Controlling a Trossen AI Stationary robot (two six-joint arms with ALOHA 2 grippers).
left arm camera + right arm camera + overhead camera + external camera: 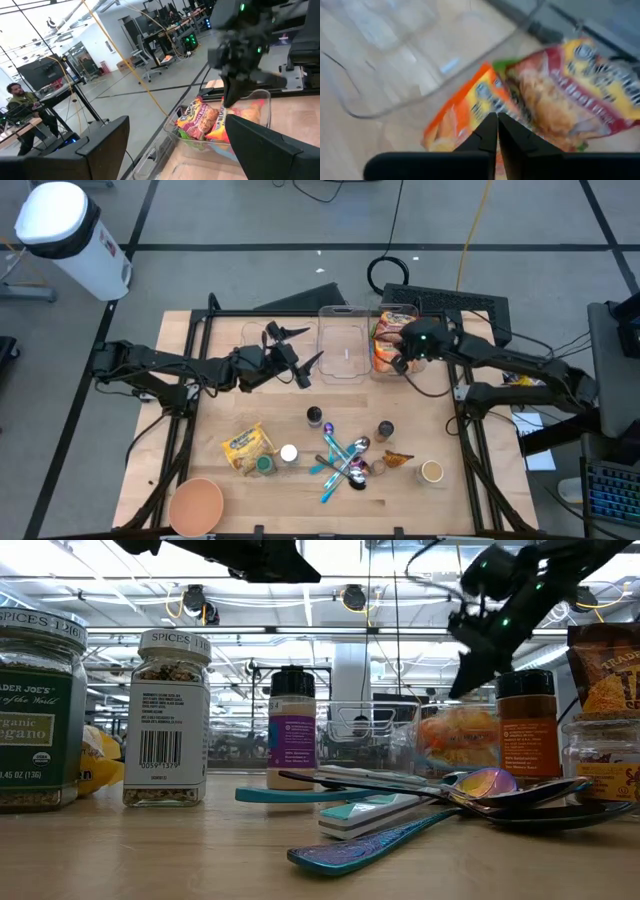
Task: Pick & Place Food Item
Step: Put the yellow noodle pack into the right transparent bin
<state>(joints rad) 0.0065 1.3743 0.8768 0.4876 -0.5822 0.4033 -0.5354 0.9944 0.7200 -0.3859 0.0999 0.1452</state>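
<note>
Snack bags (540, 95) blurred in right wrist view, brand lettering unreadable, oregano jar (38, 710) cut off by low view's edge, spice pouch (605, 670) cropped likewise

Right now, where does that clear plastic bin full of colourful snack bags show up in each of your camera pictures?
High view: the clear plastic bin of snack bags sits at the table's far edge, right of centre.
Low view: behind the spoons, right of centre.
Left wrist view: lower middle.
Right wrist view: its bags take up the centre and right.
Shared landmark: the right end effector, shut, just above the bin.
</note>
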